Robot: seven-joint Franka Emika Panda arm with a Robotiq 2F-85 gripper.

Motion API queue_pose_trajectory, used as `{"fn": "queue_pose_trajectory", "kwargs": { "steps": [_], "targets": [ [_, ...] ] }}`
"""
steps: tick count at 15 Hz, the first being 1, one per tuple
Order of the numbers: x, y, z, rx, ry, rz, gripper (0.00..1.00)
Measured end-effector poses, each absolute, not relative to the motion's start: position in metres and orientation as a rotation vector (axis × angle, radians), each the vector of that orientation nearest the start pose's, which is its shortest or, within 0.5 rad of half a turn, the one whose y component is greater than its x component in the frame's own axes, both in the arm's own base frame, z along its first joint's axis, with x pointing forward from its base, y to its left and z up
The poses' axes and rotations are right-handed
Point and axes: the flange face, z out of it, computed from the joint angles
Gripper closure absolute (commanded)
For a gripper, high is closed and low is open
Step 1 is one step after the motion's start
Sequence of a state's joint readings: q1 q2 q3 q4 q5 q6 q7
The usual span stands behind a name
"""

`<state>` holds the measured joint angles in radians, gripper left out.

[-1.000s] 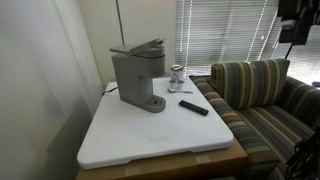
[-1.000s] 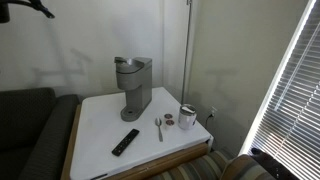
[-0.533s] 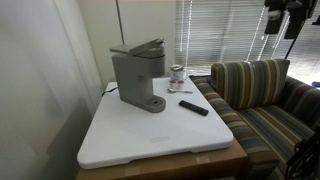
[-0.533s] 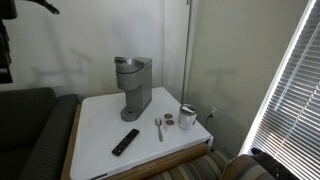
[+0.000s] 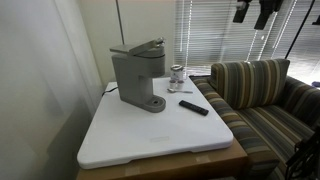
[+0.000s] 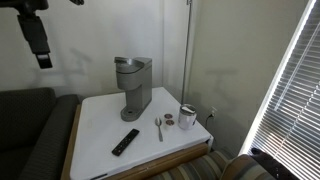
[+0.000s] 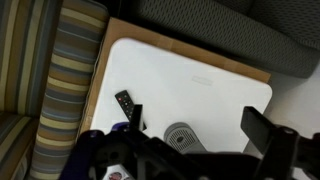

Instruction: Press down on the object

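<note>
In an exterior view, a grey coffee maker (image 5: pixel 138 75) stands at the back of the white worktop (image 5: pixel 150 138). Its lid (image 5: pixel 140 46) is tipped up a bit. A black remote (image 5: pixel 194 107) lies near it, and a small cup (image 5: pixel 177 75) stands behind. A stripy sofa (image 5: pixel 262 92) is beside the worktop. Dark bits of the robot arm (image 5: pixel 262 14) show at the top edge, high up and far from the coffee maker.

In an exterior view, the claw (image 6: pixel 43 58) hangs high in the top corner and points down. It is well apart from the coffee maker (image 6: pixel 133 85), up and off to one side. I cannot tell from here how its fingers stand. A spoon (image 6: pixel 158 128) lies between the remote (image 6: pixel 125 141) and the cup (image 6: pixel 187 117).

In the wrist view, the claw (image 7: pixel 198 122) looks down on the worktop (image 7: pixel 190 75). Its fingers (image 7: pixel 262 128) are spread wide with nothing in them. The round drip tray of the coffee maker (image 7: pixel 182 136) shows between them, far below. The remote (image 7: pixel 124 101) lies close by.
</note>
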<state>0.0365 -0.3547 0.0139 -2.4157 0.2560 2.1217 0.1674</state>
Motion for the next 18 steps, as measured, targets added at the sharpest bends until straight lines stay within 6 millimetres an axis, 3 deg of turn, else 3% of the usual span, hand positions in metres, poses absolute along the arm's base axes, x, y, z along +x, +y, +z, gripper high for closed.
{"fn": "queue_pose_trajectory", "kwargs": {
  "steps": [9, 18],
  "targets": [
    [0.526, 0.058, 0.463, -2.929, 0.236, -0.102, 0.0],
    [0.536, 0.059, 0.466, -2.958, 0.262, -0.115, 0.0]
  ]
}}
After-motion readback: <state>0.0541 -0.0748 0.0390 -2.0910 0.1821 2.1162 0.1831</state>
